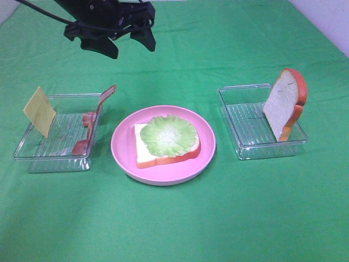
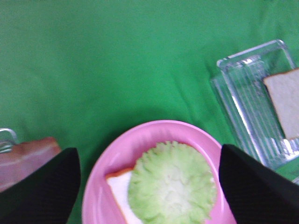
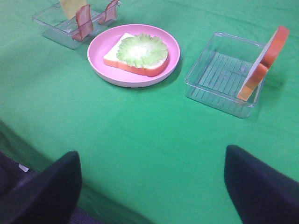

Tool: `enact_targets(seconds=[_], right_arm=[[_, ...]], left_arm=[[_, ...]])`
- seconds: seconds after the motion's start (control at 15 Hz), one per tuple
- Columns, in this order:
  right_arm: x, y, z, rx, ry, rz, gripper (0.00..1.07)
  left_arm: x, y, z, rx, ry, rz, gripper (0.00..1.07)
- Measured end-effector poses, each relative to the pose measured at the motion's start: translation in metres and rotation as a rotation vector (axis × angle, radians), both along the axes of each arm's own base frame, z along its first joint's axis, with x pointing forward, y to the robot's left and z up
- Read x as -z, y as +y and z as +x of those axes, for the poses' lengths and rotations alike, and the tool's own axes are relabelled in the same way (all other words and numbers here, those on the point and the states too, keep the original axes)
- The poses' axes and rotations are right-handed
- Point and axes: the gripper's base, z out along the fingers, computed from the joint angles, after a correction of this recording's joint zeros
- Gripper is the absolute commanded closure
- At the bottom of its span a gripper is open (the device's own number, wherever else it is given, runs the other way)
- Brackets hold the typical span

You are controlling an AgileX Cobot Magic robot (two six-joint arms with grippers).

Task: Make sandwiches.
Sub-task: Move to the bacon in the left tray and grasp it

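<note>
**Exterior high.** Jaws of the left gripper [image 1: 131,46]: spread wide, nothing held, hung above the counter [image 1: 174,229] behind the gap between the left tray [image 1: 32,155] and the pink plate [image 1: 122,150]. The sandwich so far is one bread slice [image 1: 143,154] laid flat on the plate, with lettuce [image 1: 172,135] on it. The cheese square [image 1: 39,112] and bacon strips [image 1: 108,95] are stood on end in the left tray. The bacon is leaned on the wall nearest the plate, long axis steeply up. A second bread slice [image 1: 283,101] is propped upright in the right tray [image 1: 245,148]. The left arm is judged nearer to bacon and cheese. Open counter is seen around both trays.

**Left wrist.** The lettuce [image 2: 173,182] is framed between the wide jaws; a bacon end [image 2: 28,156] is seen beside one finger.

**Right wrist.** Right gripper [image 3: 152,154]: jaws wide and empty, near the counter's edge, well apart from the plate [image 3: 135,83] and the right tray [image 3: 215,100].
</note>
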Motion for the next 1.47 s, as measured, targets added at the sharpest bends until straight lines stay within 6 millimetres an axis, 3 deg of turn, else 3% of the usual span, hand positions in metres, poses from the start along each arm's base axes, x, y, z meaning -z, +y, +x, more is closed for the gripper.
enact_targets(seconds=[0.2,0.53,0.73,1.2,1.47], right_arm=[[0.0,0.0,0.0,0.0,0.0,0.0,0.31],[0.0,0.0,0.0,0.0,0.0,0.0,0.31],[0.0,0.0,0.0,0.0,0.0,0.0,0.31],[0.0,0.0,0.0,0.0,0.0,0.0,0.31],[0.0,0.0,0.0,0.0,0.0,0.0,0.31]], left_arm=[[-0.011,0.013,0.004,-0.093,-0.01,0.122,0.32],[0.005,0.026,0.003,-0.149,0.074,0.292,0.32],[0.033,0.025,0.01,-0.149,0.129,0.343,0.32],[0.074,0.013,0.018,-0.122,0.183,0.372,0.32],[0.087,0.012,0.019,-0.118,0.206,0.384,0.32]])
